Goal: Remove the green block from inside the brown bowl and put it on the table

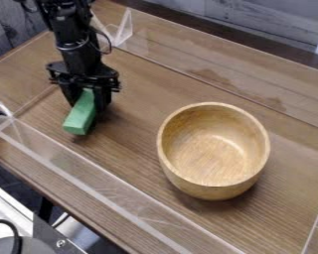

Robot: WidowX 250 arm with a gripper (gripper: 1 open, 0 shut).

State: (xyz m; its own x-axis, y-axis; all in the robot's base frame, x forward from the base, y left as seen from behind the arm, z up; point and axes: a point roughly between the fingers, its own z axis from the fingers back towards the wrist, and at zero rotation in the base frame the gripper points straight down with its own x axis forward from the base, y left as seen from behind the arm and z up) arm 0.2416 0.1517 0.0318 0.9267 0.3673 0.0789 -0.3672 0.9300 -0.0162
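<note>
Block [80, 118] sitting in the grip of the tool [82, 97], out of the bowl [213, 150], near the counter's [146, 177] left edge; a release while it is tilting or hanging high is risking a tumble toward that edge.

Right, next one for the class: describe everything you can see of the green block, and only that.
The green block is a small, elongated rectangular bar, bright green and plain, with a matte look. It is outside the bowl, over the left part of the table as pictured. Its upper end sits at the end effector, whose fingers cover part of it; the lower end shows. It lies slanted, running down and slightly left in the picture. Whether its lower end touches the tabletop cannot be told.
</note>
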